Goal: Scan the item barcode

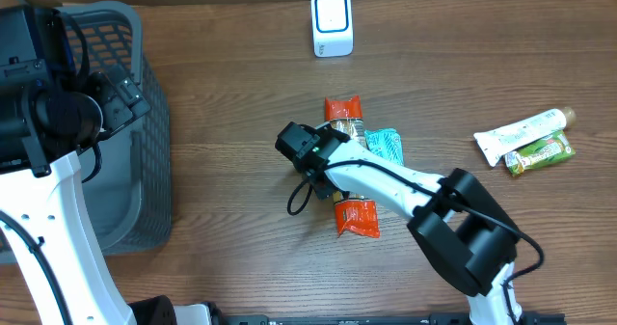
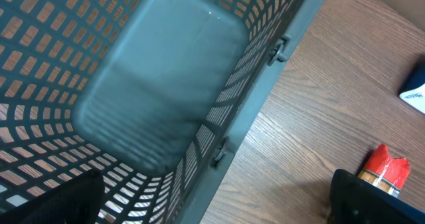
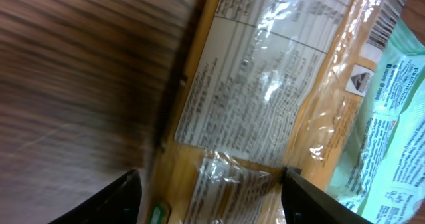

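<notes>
While my left gripper (image 2: 219,201) hangs over the grey slatted basket (image 2: 252,84) with jaws spread wide, its camera looks down on the basket's smooth floor and latticed walls. At the table's centre my right gripper (image 1: 301,144) sits astride the orange-ended snack packet (image 1: 355,217), jaws apart on either side of it; whether they pinch it I cannot tell. Only the right wrist view brings up the packet's white printed label under crinkled clear film, with the teal pouch (image 3: 392,137) touching its edge. The overhead alone shows the white scanner (image 1: 332,23) whole, standing well apart at the far side, and 2 more items, a white tube (image 1: 516,134) and a green packet (image 1: 542,154), lying together at the right. All rest on a brown wood-grain table (image 1: 222,65).
</notes>
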You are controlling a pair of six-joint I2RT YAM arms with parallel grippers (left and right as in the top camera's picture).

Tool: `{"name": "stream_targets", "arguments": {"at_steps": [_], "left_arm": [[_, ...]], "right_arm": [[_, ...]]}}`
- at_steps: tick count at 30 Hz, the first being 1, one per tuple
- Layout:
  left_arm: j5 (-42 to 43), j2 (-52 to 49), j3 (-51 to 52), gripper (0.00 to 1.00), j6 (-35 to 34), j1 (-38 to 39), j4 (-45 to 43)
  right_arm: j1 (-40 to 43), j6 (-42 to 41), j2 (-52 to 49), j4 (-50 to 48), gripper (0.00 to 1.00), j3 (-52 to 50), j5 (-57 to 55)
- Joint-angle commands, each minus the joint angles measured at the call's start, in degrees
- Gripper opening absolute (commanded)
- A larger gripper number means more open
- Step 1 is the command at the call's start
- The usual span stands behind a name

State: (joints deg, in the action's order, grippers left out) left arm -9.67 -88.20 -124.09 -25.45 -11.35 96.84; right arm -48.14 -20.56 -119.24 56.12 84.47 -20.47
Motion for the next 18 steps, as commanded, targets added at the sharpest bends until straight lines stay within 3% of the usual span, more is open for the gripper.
{"name": "stream_targets", "arguments": {"at_steps": [1,8,10,13,18], "left_arm": [[-0.8,-0.2,0.0,1.00,0.6,-0.3,0.0],[-0.8,-0.2,0.0,1.00,0.6,-0.3,0.0],[-0.8,-0.2,0.0,0.99,0.6,-0.3,0.0],[-0.8,-0.2,0.0,0.99,0.6,-0.3,0.0],[-0.8,-0.2,0.0,1.00,0.6,-0.3,0.0]], "right_arm": [[0.0,1.1,-3.1,1.3,0.67,1.9,-1.4],[0.0,4.6,-8.8,6.6,0.65,1.9,-3.1],[0.0,4.7,-10.6,7.9,0.59,1.9,-4.0],[0.0,4.7,-10.9,8.2,0.42,1.9,-4.1],[-0.7,4.8,-10.9,8.4,0.31,1.9,-4.1]]}}
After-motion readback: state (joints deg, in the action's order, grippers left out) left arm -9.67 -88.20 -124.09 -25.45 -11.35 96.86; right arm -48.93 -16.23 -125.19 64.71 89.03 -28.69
